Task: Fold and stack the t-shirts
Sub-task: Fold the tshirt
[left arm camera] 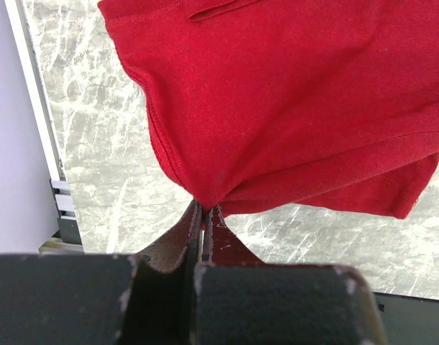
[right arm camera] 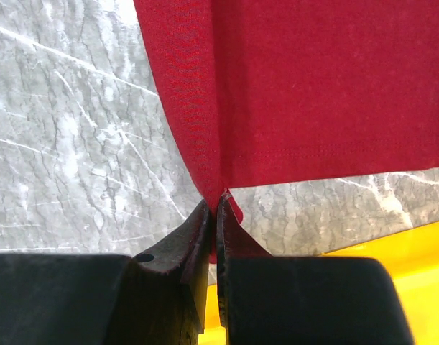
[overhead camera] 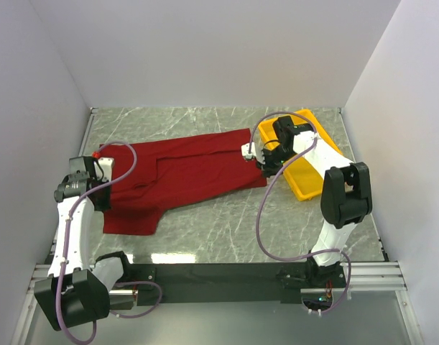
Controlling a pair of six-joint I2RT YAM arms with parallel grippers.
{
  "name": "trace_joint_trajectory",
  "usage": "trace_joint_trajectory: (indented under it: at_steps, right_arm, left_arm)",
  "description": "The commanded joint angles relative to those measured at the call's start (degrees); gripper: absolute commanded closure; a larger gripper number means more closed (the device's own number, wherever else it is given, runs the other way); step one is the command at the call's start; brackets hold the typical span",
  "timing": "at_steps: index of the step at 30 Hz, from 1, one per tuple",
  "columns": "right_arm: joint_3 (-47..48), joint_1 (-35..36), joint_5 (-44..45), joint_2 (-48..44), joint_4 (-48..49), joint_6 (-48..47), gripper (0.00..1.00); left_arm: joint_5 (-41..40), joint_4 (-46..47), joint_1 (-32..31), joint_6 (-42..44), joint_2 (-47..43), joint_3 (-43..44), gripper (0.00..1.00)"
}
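1. The t-shirt is a solid deep red.
2. The tabletop is grey marble, veined white.
3. The bin is bright yellow.
4. The cables are pale purple.

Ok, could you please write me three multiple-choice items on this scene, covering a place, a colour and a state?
1. Where does the yellow bin sit on the table?
A) far right
B) near left
C) centre

2. What colour is the t-shirt?
A) blue
B) red
C) white

3. How do the left fingers and right fingers stand?
A) both open above the cloth
B) only the left shut
C) both shut on the t-shirt

Answers:
1 A, the top view shows it at the far right.
2 B, it is red in every view.
3 C, each wrist view shows fabric pinched between closed fingers.
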Motion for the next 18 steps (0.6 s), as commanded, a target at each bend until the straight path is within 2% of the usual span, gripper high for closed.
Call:
trace_joint_trajectory:
  at_steps: [1, 12, 18]
  right_arm:
    - [-0.4, -0.4, -0.3, -1.4, -0.1, 0.5, 1.0]
    - [5.2, 1.2, 3.4, 5.2, 6.3, 10.0, 1.0]
    - [9.0, 2.0, 4.7, 9.2, 7.3, 13.2, 1.0]
  left_arm:
    - [-1.2, 0.8, -0.2, -1.2, -0.1, 0.3, 0.99]
    - [0.4, 2.9, 0.1, -1.6, 11.6, 5.4, 1.0]
    - [1.6, 4.3, 1.0, -1.2, 14.5, 8.0, 0.99]
